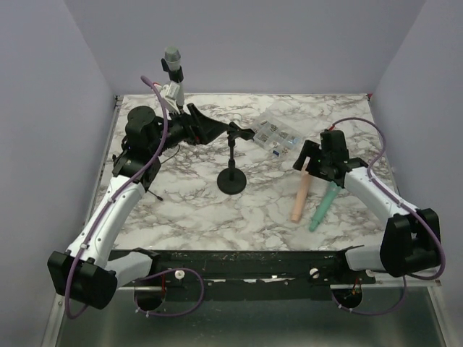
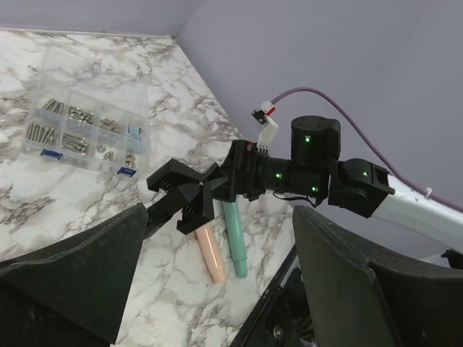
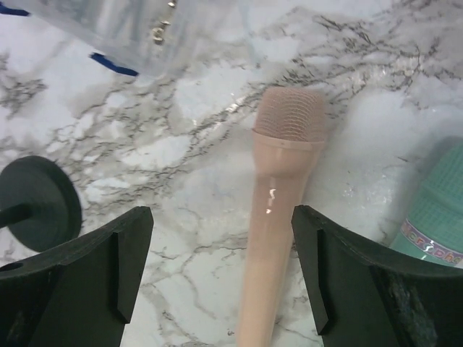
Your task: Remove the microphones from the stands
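The black stand rises from its round base at the table's middle, and its clip holds nothing. A pink microphone lies on the marble to the right, beside a green microphone. My right gripper is open just above the pink microphone's head. In the right wrist view the pink microphone runs between the spread fingers without touching them. My left gripper is open and empty just left of the clip. The clip also shows in the left wrist view.
A clear parts organizer with screws sits behind the microphones. A grey-topped black and white post stands at the back left edge. The stand's base lies just left of my right gripper. Purple walls close in the table.
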{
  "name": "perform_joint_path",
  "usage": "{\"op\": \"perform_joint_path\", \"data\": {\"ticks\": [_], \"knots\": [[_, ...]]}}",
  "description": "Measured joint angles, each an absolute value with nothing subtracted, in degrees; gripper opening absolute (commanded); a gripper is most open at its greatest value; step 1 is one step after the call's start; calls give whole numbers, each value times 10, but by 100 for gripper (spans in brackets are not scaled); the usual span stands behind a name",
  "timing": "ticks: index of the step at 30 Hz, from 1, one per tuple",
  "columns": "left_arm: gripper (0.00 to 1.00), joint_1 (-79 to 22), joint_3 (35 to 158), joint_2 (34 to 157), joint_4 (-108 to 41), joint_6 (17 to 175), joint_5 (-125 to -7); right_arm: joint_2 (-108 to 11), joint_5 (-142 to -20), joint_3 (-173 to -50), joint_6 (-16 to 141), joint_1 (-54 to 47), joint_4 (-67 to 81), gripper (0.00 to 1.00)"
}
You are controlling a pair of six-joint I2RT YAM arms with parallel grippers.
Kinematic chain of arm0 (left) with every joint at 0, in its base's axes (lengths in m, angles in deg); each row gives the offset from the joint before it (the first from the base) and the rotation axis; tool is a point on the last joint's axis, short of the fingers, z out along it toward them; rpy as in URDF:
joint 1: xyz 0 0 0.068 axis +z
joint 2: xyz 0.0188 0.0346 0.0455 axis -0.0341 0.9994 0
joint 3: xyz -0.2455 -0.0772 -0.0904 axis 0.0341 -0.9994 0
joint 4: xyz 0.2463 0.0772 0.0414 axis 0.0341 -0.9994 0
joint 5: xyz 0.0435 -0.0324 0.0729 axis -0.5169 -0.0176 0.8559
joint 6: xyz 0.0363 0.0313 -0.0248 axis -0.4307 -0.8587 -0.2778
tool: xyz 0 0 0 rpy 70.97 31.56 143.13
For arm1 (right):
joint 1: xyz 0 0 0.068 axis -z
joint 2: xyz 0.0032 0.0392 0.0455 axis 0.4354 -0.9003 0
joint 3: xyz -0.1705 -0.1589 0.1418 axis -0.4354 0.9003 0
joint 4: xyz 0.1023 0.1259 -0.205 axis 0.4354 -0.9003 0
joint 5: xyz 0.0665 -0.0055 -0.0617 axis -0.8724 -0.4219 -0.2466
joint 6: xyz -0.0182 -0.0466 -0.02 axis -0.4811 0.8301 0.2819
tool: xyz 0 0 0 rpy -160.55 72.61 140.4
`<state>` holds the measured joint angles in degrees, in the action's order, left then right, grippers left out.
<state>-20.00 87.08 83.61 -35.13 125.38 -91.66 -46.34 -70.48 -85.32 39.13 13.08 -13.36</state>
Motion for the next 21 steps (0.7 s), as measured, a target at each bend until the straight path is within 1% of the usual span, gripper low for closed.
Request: {"op": "perform_joint_path", "data": {"ticks": [7,11,17,21], "knots": [[73,-213,904,890,-357,1310,-919,-398,-741,-871,413,131,-135,86],[66,-223,905,907,-379,1312,-912,-368,-757,-872,419,131,-138,86],[61,-234,906,923,-387,1311,-904,-344,-765,-872,423,131,-146,86],[49,-237,913,946,-394,1310,-899,-344,-769,-872,423,131,-148,85]]}}
